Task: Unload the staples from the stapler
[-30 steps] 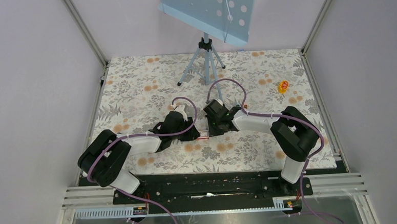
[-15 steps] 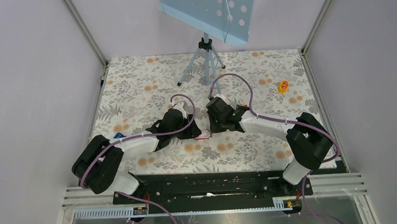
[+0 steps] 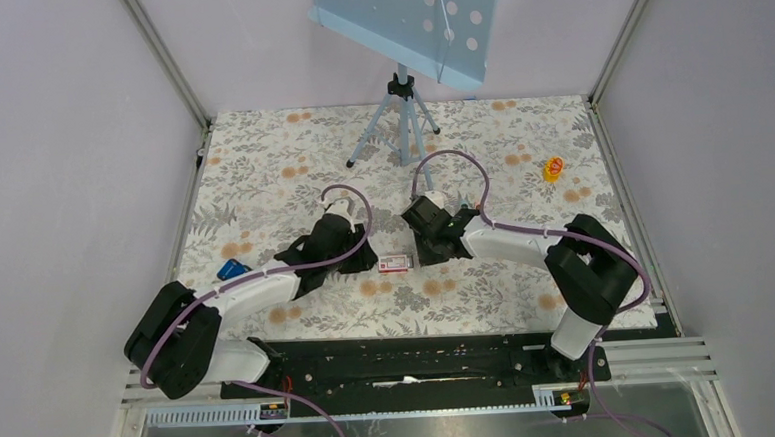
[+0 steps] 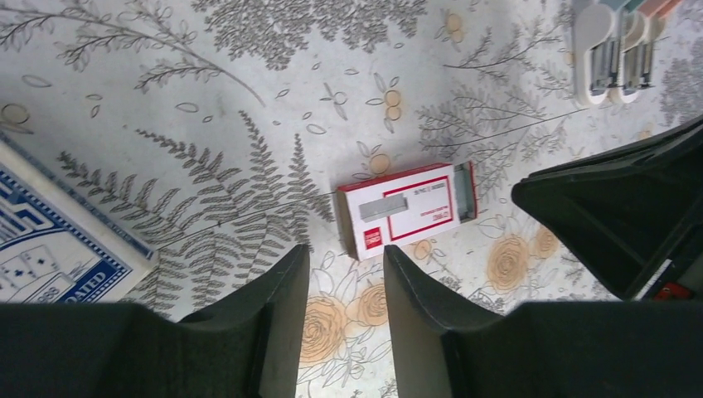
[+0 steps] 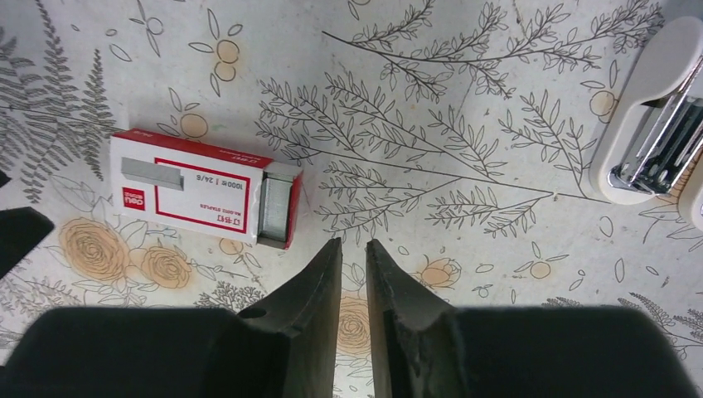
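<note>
The stapler (image 5: 655, 124) lies opened at the right edge of the right wrist view, pale plastic with a shiny metal rail. It also shows at the top right of the left wrist view (image 4: 618, 50). No loose strip of staples shows. My left gripper (image 4: 344, 257) is open and empty, just short of a red-and-white box (image 4: 408, 209). My right gripper (image 5: 353, 247) is open by a narrow slit and empty, just right of that box (image 5: 195, 192). In the top view the left gripper (image 3: 366, 262) and the right gripper (image 3: 427, 250) flank the box (image 3: 397, 264).
The box's open end shows grey staples inside (image 5: 276, 203). A blue patterned box (image 3: 231, 270) lies left of my left arm and shows in the left wrist view (image 4: 50, 249). A tripod (image 3: 401, 118) stands at the back. A small yellow object (image 3: 554, 169) lies far right.
Both grippers have drawn back from the red-and-white box, which now shows in full. My left arm swung left and uncovered the blue box.
</note>
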Robot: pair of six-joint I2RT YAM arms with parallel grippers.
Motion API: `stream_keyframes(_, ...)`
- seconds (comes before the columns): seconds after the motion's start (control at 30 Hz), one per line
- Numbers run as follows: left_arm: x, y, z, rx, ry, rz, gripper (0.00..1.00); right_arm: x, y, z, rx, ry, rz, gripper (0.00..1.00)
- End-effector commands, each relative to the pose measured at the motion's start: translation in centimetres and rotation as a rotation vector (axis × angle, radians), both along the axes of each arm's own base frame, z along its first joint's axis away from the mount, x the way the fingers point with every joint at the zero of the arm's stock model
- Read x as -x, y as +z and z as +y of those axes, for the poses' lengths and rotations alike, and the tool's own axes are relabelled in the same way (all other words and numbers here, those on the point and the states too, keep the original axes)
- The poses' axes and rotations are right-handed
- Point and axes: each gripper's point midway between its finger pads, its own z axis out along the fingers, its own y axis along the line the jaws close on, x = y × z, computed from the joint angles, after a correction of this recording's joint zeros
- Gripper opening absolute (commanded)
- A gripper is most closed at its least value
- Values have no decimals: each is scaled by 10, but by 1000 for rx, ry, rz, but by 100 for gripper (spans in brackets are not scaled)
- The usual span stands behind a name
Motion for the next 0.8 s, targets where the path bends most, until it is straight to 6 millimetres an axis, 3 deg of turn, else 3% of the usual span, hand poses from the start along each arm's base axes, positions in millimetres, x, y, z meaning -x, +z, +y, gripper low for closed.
stream_keyframes(0.0,1,-9,12,-54,29,3,40,-1,0,3,20,6,0,23)
stream_keyframes(0.13,5,-19,9,-71,16,27,35,2,-6,7,8,18,28,18)
stream_keyframes(0.37,17,-33,3,-92,-12,60,24,5,-15,9,-2,6,47,0)
stream_keyframes(0.77,19,-45,1,-149,-7,65,6,6,-20,8,-9,-23,50,0)
